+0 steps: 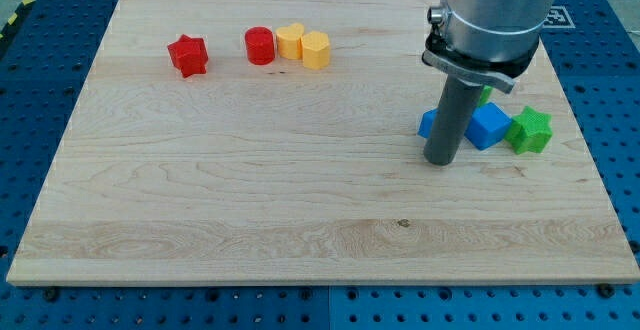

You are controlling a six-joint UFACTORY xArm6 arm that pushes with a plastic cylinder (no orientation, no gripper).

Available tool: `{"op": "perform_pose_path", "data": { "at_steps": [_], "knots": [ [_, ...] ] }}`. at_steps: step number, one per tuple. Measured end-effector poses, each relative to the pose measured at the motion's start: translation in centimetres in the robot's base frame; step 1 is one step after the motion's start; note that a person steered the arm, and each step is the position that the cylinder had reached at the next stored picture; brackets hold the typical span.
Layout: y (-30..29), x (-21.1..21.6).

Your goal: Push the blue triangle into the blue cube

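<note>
Camera view's right: my tip (pixel 441 160) rests on the table (pixel 300 220); no fingers, only an upright rod. Just behind it, mostly hidden, lies the blue triangle (pixel 427 123), touching the blue cube (pixel 489 126). A green star (pixel 530 131) adjoins. Far left: red star (pixel 187 55), red cylinder (pixel 259 46), two yellow blocks (pixel 303 46).

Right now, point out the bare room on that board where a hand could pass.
Bare wood spans the view's bottom and centre, below the red star, red cylinder and two yellow blocks. Crowded at the view's right: my tip sits against the blue triangle, beside the blue cube and green star.
</note>
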State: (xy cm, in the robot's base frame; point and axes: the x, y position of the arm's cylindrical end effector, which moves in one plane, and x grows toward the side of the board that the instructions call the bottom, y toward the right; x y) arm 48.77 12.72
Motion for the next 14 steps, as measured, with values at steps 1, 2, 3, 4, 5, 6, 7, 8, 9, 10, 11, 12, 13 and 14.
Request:
{"op": "perform_pose_path", "data": {
  "at_steps": [1, 2, 3, 4, 5, 6, 7, 8, 9, 10, 11, 12, 13, 14],
  "knots": [
    [0.0, -1.7],
    [0.2, -3.3],
    [1.0, -4.0],
    [-0.6, -5.0],
    [-2.4, -8.4],
    [0.1, -8.9],
    [3.9, -8.9],
    [3.3, -9.9],
    [0.8, -12.6],
    [4.7, -12.9],
    [9.1, -12.8],
    [9.9, -12.7],
    [9.9, -12.3],
    [9.8, -12.0]
  ]
}}
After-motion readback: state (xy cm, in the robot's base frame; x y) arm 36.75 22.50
